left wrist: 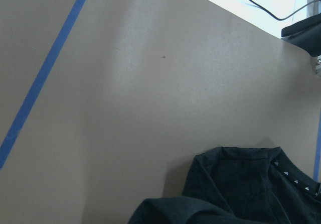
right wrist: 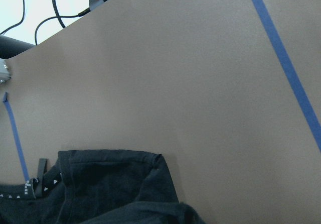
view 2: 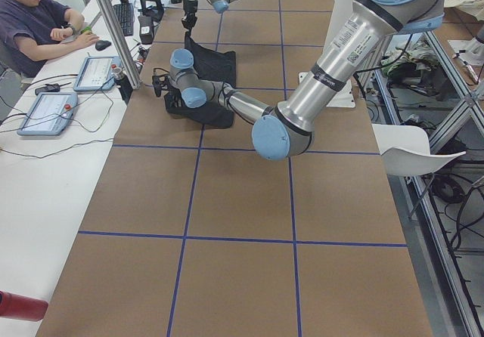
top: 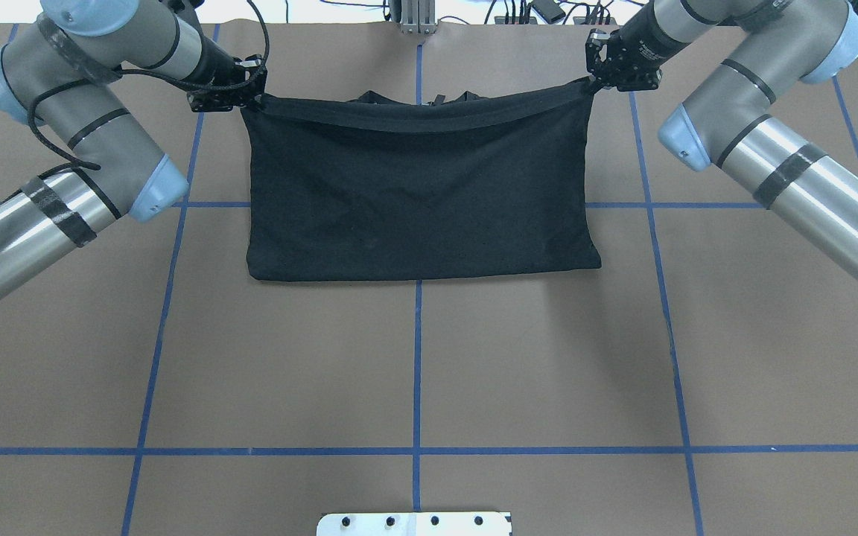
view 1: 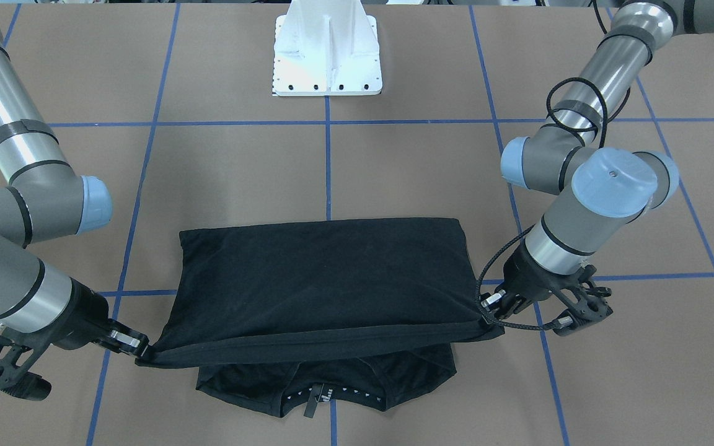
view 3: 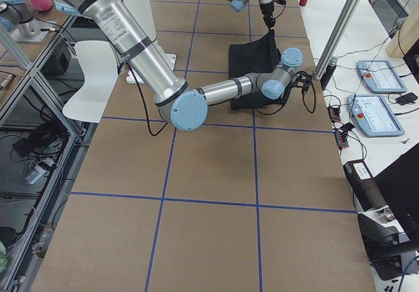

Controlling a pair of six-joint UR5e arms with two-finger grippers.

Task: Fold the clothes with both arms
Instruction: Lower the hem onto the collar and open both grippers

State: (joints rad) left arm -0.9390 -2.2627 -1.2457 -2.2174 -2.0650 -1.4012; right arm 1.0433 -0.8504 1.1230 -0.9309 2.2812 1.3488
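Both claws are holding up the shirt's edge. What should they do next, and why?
Probably lower both together. The left claw and right claw pinch the T-shirt by its folded-over edge, which hangs above the collar end instead of lying on it.

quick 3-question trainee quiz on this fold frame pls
1. True or false: the left claw is open, clear of the T-shirt.
2. The right claw grips: A) a T-shirt corner B) a cable C) nothing.
3. Fill in: the tape lines on the table are ____.
Key: 1 false, it pinches a corner; 2 A; 3 blue.
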